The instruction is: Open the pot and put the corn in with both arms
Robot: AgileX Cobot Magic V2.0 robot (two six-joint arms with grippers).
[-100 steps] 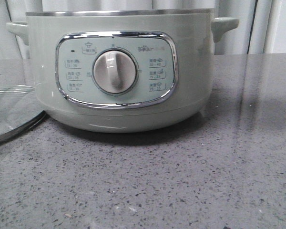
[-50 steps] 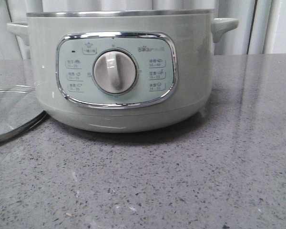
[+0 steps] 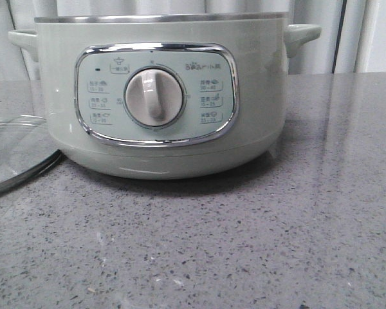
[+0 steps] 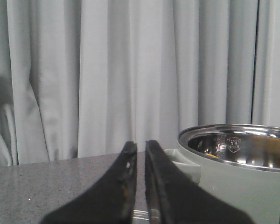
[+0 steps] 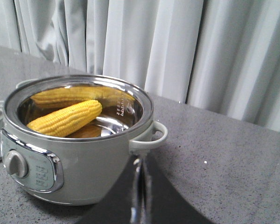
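Pot [image 3: 161,96] fills most of the front view: a broad round cooker in glossy sage-green, its steel rim a thin bright band along the top edge, a stubby handle jutting from each side. On its face a chrome frame encloses a pale panel with small printed icons and a smooth white dial [image 3: 154,98] whose ridge points down. It stands on a grey speckled stone-look table [image 3: 257,244] with a slight sheen. Just to the pot's left a round clear glass lid [image 3: 13,154] with a metal rim lies flat on the table, its edge close to the pot's base. Pleated pale curtains [image 3: 321,45] hang behind.

In the left wrist view the left gripper [image 4: 141,149] shows as two tapering black fingers with a matte rubbery surface, pressed almost together with only a thin slit between them and holding nothing. Beyond it are the pot's polished steel bowl and rim, with one handle just behind the fingertips.

In the right wrist view the right gripper [image 5: 141,172] is likewise closed, its black fingers meeting along a narrow seam, empty, near the pot's side handle. The pot is open, and the corn [image 5: 65,118] lies tilted inside the mirror-like steel bowl, a bright yellow cob with neat kernel rows, its reflection on the far wall.
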